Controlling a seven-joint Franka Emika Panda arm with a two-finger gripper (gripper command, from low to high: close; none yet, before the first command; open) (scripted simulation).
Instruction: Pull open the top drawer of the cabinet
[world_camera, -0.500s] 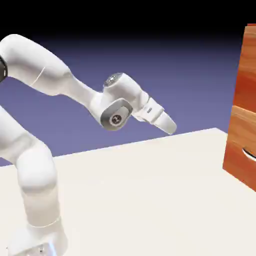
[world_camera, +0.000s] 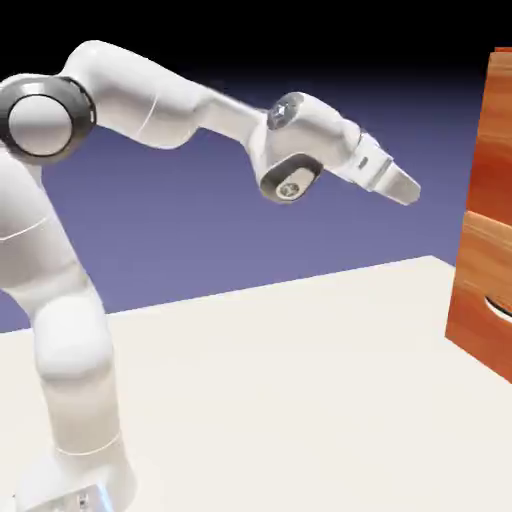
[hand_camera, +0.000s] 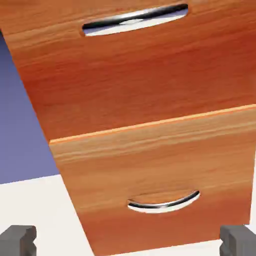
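Fingertips (hand_camera: 19, 240) come first in the hand view — two small grey blocks at the bottom corners, one far left and one far right, spread wide with nothing between them but bare table and wood. The gripper (world_camera: 400, 187) hangs open in mid-air, touching nothing; in the exterior view it shows as a tapered white hand at the end of the white arm (world_camera: 150, 100), pointing to the right and slightly down, well above the pale table (world_camera: 280, 390). Beyond the fingertips the table runs as a light strip up to the foot of the cabinet (hand_camera: 150, 125), whose glossy reddish-brown wood grain fills most of the hand view, tilted so that its left edge slants against the blue-violet backdrop (hand_camera: 20, 125). Nearest on that front is the lower drawer (hand_camera: 160, 170), shut, with a curved silver handle (hand_camera: 164, 201) low on its panel. A thin bright seam separates it from the top drawer (hand_camera: 140, 75) above — also shut and flush with the front, its own curved silver handle (hand_camera: 135, 19) close to the upper edge of the picture. In the exterior view the cabinet stands at the right edge of the table, well apart from the hand, with only a narrow slice of its drawer fronts showing.
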